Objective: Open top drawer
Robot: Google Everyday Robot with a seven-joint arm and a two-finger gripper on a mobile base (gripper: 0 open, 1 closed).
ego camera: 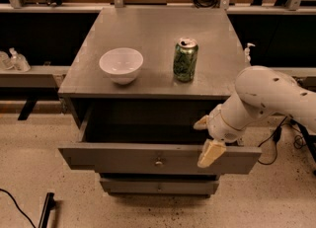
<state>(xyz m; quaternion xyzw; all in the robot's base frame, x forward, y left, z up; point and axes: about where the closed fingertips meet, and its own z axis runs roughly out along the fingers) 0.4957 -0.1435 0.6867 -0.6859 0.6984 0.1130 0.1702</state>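
Views: one camera only (so no second view shared any part of the scene).
Position: above and in front of the gripper, which sat at the top drawer front edge.
Facing: downward, past the jaws to the cabinet top behind them.
Nearness: near; jaws lay lower right of centre.
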